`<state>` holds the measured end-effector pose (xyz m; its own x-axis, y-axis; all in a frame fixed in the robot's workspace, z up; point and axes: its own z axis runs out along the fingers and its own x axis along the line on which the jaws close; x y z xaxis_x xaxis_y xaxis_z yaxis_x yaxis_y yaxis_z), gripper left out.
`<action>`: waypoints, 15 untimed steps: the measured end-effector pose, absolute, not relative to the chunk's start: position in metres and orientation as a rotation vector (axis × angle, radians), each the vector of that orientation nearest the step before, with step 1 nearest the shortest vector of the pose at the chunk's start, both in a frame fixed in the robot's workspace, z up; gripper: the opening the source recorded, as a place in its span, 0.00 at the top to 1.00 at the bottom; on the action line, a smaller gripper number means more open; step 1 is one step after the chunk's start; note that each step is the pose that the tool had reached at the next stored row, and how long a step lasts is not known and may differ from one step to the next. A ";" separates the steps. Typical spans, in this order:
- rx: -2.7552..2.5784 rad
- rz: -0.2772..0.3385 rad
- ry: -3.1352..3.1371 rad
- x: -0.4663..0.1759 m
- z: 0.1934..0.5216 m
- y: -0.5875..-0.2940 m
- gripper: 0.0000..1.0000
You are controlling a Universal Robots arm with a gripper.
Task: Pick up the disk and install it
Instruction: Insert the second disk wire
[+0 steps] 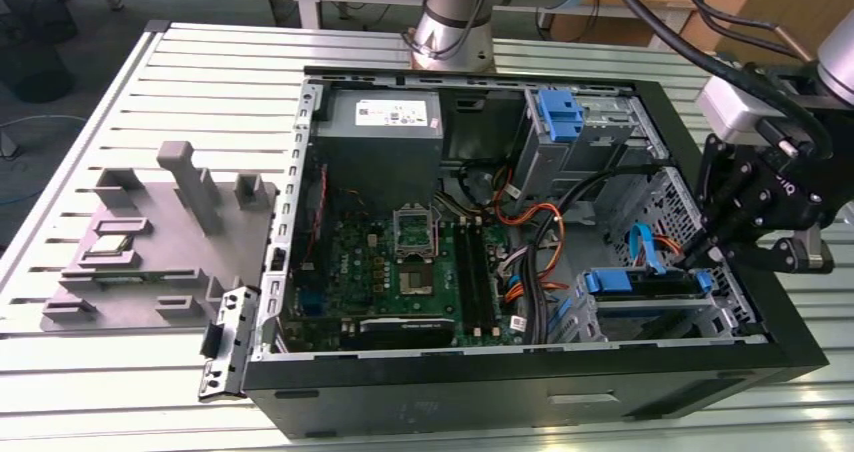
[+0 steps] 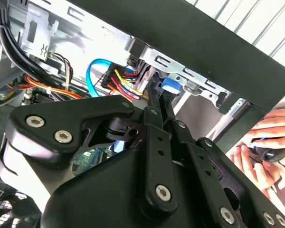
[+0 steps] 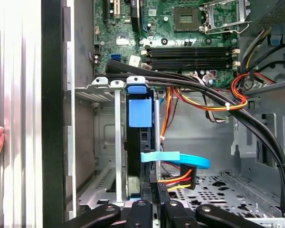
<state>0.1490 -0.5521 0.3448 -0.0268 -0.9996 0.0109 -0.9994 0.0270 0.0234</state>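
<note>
The disk (image 1: 647, 282) stands on edge inside the drive cage at the front corner of the open computer case (image 1: 534, 382), on the exterior view's right. Its blue plastic frame (image 3: 140, 111) shows between the cage's metal rails, and a blue corner of the disk (image 2: 171, 85) shows past the fingertips. My gripper (image 1: 691, 262) reaches down into that cage. Its two black fingers lie close together, shut, with the gripper (image 3: 156, 187) against the disk's end. In the second wrist view the gripper (image 2: 157, 88) touches the cage beside the blue frame.
A blue flat cable (image 3: 180, 159) and red-yellow wires (image 3: 180, 179) cross beside the fingers. Thick black cables (image 3: 218, 102) run past the cage. A grey box (image 1: 380, 117) and blue latch (image 1: 561, 112) sit at the case's back. A grey fixture (image 1: 147, 242) lies left. A person's hand (image 2: 268, 142) rests outside the case.
</note>
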 end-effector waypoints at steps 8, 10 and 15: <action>2.188 -0.013 -2.221 0.147 0.342 -0.555 0.84; 2.190 -0.013 -2.220 0.147 0.341 -0.555 0.84; 2.193 -0.013 -2.217 0.146 0.339 -0.555 0.84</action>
<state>0.1464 -0.5551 0.3394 -0.0106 -0.9999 0.0109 -0.9997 0.0108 0.0223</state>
